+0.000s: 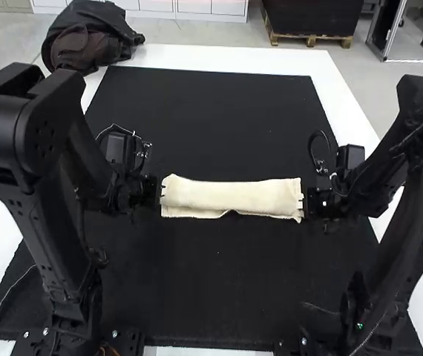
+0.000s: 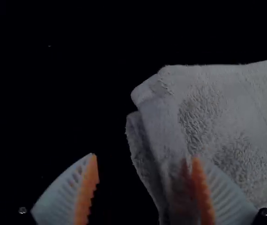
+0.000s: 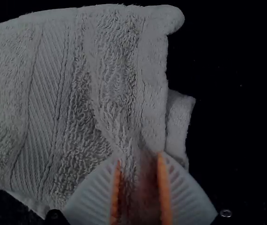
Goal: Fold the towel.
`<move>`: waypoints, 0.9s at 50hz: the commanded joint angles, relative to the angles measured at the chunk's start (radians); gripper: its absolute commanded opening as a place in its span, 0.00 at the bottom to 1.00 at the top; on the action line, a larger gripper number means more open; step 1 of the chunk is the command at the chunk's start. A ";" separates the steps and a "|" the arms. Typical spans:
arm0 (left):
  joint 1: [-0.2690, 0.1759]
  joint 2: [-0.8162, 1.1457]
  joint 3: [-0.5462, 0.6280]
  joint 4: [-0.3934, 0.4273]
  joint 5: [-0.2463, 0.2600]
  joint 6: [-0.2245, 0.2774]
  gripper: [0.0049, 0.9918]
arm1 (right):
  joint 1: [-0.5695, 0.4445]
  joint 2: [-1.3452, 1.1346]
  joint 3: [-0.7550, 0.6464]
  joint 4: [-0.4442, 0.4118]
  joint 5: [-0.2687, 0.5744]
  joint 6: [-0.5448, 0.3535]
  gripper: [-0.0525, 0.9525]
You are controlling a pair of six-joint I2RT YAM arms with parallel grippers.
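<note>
The cream towel (image 1: 230, 196) lies across the mat as a long narrow strip, folded over, with a lower layer peeking out at its near edge. At its left end is the left gripper (image 1: 158, 194); at its right end, the right gripper (image 1: 306, 202). In the left wrist view, the left gripper (image 2: 145, 164) is open, one finger over the end of the towel (image 2: 227, 108) and the other beside it over the dark mat. In the right wrist view, creases in the towel (image 3: 77, 93) run in between the pads of the right gripper (image 3: 139, 161), which is slightly open at its end.
A black mat (image 1: 219, 104) covers most of the white table (image 1: 219, 55). A dark bag (image 1: 89, 37) lies at the far left corner. Cables loop near both wrists, and one runs over the mat at the near left.
</note>
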 commanded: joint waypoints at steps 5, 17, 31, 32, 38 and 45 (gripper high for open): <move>0.008 0.001 -0.001 0.009 -0.028 0.007 0.94 | -0.033 -0.039 0.019 -0.022 0.035 -0.003 0.53; 0.030 -0.008 0.002 0.026 -0.036 -0.012 0.98 | -0.033 -0.120 0.025 -0.057 0.035 0.007 0.84; 0.097 -0.038 0.016 0.072 -0.030 -0.029 0.98 | -0.030 -0.137 0.037 -0.069 0.027 0.007 0.92; 0.099 -0.041 0.019 0.069 -0.030 -0.029 0.98 | -0.027 -0.135 0.037 -0.069 0.027 0.007 0.93; 0.109 -0.058 0.040 0.034 -0.028 -0.029 0.98 | -0.025 -0.132 0.049 -0.066 0.026 0.010 0.94; 0.112 -0.088 0.065 -0.008 -0.027 -0.029 0.98 | -0.019 -0.097 0.074 -0.063 0.024 0.026 0.94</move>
